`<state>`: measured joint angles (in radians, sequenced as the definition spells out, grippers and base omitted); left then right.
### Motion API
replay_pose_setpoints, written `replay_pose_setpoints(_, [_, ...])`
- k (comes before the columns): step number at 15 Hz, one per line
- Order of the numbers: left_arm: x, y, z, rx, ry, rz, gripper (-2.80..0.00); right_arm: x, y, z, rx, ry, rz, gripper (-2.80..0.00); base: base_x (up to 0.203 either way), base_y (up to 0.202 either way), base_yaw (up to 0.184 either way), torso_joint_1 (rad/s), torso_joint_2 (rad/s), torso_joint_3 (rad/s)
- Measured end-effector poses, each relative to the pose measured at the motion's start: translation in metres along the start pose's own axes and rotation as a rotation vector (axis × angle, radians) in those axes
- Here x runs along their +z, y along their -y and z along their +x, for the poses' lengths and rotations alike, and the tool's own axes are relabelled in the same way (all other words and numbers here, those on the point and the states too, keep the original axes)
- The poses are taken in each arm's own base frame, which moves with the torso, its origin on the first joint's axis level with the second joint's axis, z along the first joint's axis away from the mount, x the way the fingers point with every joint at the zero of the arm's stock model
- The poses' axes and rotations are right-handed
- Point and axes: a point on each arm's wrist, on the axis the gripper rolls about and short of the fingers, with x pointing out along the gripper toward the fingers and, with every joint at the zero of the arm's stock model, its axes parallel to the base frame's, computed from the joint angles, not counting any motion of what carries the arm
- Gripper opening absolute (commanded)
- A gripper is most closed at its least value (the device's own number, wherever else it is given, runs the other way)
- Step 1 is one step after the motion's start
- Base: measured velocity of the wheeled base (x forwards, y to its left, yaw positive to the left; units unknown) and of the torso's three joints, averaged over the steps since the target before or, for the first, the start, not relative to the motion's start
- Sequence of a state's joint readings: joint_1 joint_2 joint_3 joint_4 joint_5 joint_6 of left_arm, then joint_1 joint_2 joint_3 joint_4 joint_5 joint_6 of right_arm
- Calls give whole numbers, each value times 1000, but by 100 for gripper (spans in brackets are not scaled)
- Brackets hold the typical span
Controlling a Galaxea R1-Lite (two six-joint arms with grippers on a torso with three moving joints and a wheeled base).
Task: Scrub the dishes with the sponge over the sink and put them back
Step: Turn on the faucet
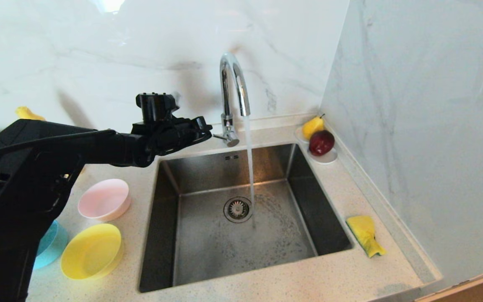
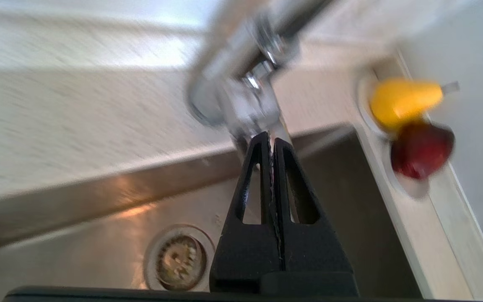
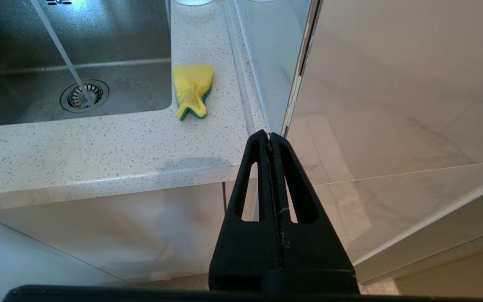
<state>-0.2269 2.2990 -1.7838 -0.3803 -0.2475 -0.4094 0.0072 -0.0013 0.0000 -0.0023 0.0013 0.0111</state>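
3 bowls, 1 sponge, 1 sink, 2 end effectors; entries run largest to smallest, all placed from the sink.

- Sink (image 1: 208,247): square steel basin set in the bench (image 1: 266,285); the tap (image 1: 233,84) at its back rim is running onto the floor of the basin beside the drain strainer (image 1: 237,209).
- Left end effector (image 1: 203,125): above the sink's back-left corner, just beside the tap lever; jaws pressed together, nothing between them.
- Right end effector (image 3: 270,135): parked off the bench, below and outside the sink's front-right corner; jaws together, empty.
- Yellow bowl (image 1: 92,251), pink bowl (image 1: 104,199), blue bowl (image 1: 48,243): on the bench left of the sink, the blue one partly hidden by the left arm.
- Sponge (image 1: 365,235): on the bench just right of the sink, long axis running roughly along the sink's right rim.

Deciding relation, as a judgement: the sponge lies across the full basin from the left end effector, while the bowls lie on that arm's own side. The right arm is nearer the sponge, the left nearer the bowls.
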Motion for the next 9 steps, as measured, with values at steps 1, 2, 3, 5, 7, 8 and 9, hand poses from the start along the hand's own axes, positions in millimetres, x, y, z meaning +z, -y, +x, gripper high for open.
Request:
replay_pose_setpoints(1, [6, 0, -4, 20, 18, 1, -280, 0, 0, 0, 0, 0, 0, -280, 0, 0, 0, 0, 0, 0])
replay_pose_setpoints(2, [14, 1, -10, 43, 46, 4, -280, 0, 0, 0, 0, 0, 0, -280, 0, 0, 0, 0, 0, 0])
replay_pose_setpoints(3, [24, 5, -18, 62, 75, 8, -280, 0, 0, 0, 0, 0, 0, -280, 0, 0, 0, 0, 0, 0])
replay_pose_setpoints(5, [45, 16, -41, 103, 128, 19, -280, 0, 0, 0, 0, 0, 0, -280, 0, 0, 0, 0, 0, 0])
replay_pose_setpoints(7, [62, 30, -71, 153, 167, 47, -280, 0, 0, 0, 0, 0, 0, -280, 0, 0, 0, 0, 0, 0])
replay_pose_setpoints(8, [67, 36, -88, 184, 184, 77, -280, 0, 0, 0, 0, 0, 0, -280, 0, 0, 0, 0, 0, 0])
replay_pose_setpoints(9, [71, 43, -107, 221, 199, 112, -280, 0, 0, 0, 0, 0, 0, -280, 0, 0, 0, 0, 0, 0])
